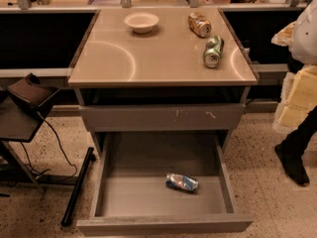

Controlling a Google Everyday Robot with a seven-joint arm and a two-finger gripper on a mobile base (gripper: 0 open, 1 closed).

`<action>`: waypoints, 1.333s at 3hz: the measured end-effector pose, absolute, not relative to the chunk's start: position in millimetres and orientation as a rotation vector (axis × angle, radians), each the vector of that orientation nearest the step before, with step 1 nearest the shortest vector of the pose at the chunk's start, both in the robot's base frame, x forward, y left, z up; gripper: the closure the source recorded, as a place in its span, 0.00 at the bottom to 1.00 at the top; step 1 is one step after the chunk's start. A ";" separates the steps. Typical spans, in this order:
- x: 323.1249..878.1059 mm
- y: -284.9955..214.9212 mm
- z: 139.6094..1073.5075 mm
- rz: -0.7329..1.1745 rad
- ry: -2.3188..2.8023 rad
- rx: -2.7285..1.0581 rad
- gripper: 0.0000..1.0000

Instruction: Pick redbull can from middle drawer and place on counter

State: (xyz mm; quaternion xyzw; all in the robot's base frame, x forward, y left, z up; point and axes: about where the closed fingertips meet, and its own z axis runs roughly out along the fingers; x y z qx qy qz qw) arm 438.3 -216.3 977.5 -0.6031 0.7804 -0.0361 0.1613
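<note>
The redbull can, blue and silver, lies on its side on the floor of the open middle drawer, right of centre and towards the front. The drawer is pulled far out, with its plain front at the bottom of the view. The glossy beige counter tops the cabinet above it. My gripper is at the right edge of the view, well above the can and to its right.
On the counter are a white bowl, an orange-brown can and a green can, both lying down. The scratched upper drawer front is shut. A person's leg stands at the right. A dark stand and black pole are at the left.
</note>
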 end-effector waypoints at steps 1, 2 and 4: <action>438.3 -216.3 977.4 -0.103 2.228 -1.722 0.00; 443.4 -222.9 962.8 -0.055 2.232 -1.705 0.00; 465.0 -269.5 866.9 0.211 2.278 -1.612 0.00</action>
